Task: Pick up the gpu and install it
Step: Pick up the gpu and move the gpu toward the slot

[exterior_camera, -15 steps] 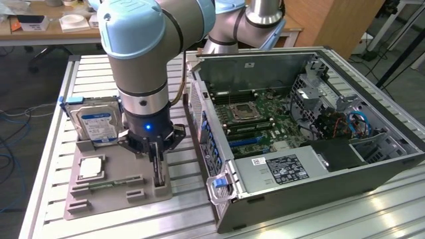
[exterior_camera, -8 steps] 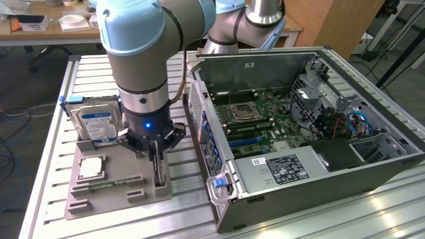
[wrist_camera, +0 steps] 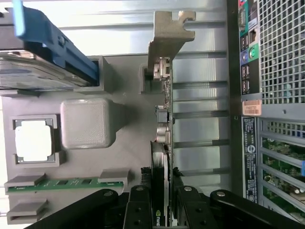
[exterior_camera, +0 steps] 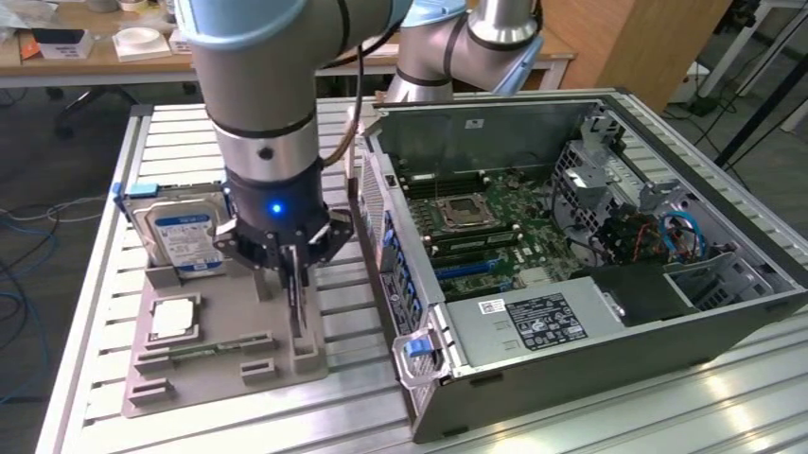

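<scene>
End effector [wrist_camera: 162,193] clamped on gpu [wrist_camera: 165,126].

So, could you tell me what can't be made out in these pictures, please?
gpu: edge-on in the wrist view, faces hidden; in the exterior view the hand covers its top.
Hard drive: label text too small, exterior view.
Motherboard: exterior view, near part hidden behind the power supply.
</scene>
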